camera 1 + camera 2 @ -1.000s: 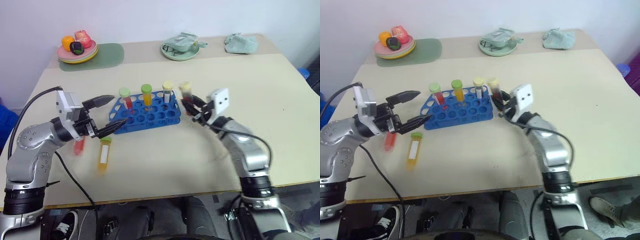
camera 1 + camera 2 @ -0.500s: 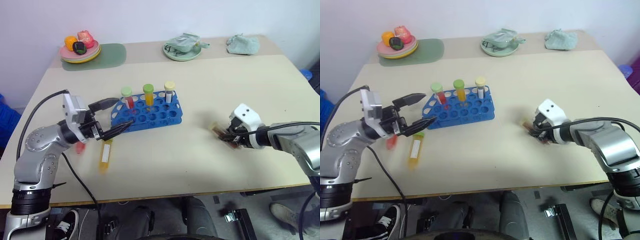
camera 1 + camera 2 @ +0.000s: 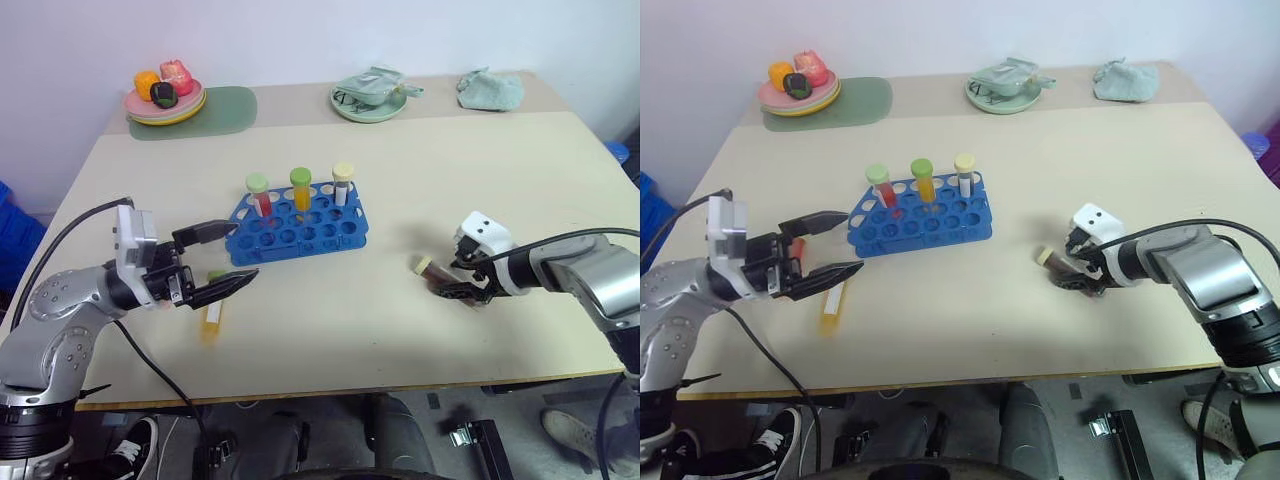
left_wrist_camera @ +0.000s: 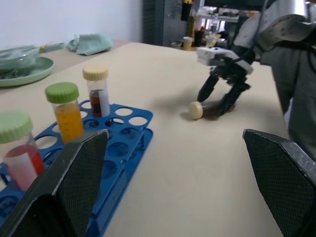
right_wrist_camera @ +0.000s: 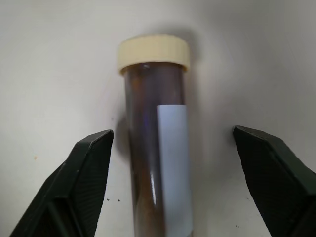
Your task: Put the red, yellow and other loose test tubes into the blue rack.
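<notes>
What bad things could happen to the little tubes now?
The brown tube lies flat on the table between the open right gripper, so it might roll away. The yellow tube lies under the open left gripper, which could bump it or the blue rack.

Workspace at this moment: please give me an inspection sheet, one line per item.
Surface: beige table, a seam near its far edge.
Job's things: blue rack holds three upright capped tubes; dark brown tube lies flat near the right gripper; yellow-orange tube lies beside the left gripper.
Clutter: plate of toy fruit on a green mat; green dish; crumpled green cloth.
Grippers: left gripper open, empty; right gripper open, straddling the brown tube.
Cables: black cable hangs from the left arm.
Surroundings: white wall behind.
</notes>
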`<action>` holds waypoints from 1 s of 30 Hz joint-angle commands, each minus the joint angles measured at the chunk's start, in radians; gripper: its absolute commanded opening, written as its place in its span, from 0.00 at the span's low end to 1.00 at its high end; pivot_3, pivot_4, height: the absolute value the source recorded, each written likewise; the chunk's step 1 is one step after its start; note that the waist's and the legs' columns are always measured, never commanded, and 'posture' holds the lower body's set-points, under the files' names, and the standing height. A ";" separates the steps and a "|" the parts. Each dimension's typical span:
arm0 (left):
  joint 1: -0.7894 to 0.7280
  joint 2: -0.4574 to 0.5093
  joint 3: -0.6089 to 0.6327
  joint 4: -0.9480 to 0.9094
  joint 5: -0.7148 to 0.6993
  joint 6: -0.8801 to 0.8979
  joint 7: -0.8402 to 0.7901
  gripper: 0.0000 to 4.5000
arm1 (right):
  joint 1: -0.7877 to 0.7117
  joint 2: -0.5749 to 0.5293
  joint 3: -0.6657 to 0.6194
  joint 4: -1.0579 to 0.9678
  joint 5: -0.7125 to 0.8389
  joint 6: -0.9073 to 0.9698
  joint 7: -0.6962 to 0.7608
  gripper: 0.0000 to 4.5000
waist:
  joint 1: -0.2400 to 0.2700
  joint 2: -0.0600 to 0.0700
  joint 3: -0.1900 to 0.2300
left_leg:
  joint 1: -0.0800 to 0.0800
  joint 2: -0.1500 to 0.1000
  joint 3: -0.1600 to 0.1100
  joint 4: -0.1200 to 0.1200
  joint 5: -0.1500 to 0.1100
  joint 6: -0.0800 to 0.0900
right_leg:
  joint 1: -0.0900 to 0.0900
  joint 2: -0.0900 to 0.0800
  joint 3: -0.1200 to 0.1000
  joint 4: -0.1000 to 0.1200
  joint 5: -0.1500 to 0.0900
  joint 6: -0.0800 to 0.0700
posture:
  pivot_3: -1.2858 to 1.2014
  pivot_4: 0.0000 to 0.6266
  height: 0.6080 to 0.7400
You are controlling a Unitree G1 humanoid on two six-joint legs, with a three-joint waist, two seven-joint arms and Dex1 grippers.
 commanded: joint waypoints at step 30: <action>0.094 -0.160 -0.064 -0.164 0.046 -0.072 0.178 1.00 | -0.233 -0.069 0.240 0.101 -0.171 0.113 0.166 0.70 | 0.001 0.000 0.000 | -0.001 0.000 0.000 0.000 0.000 -0.001 | -0.001 0.000 0.000 0.000 0.000 0.000 | 0.52 0.24 1.00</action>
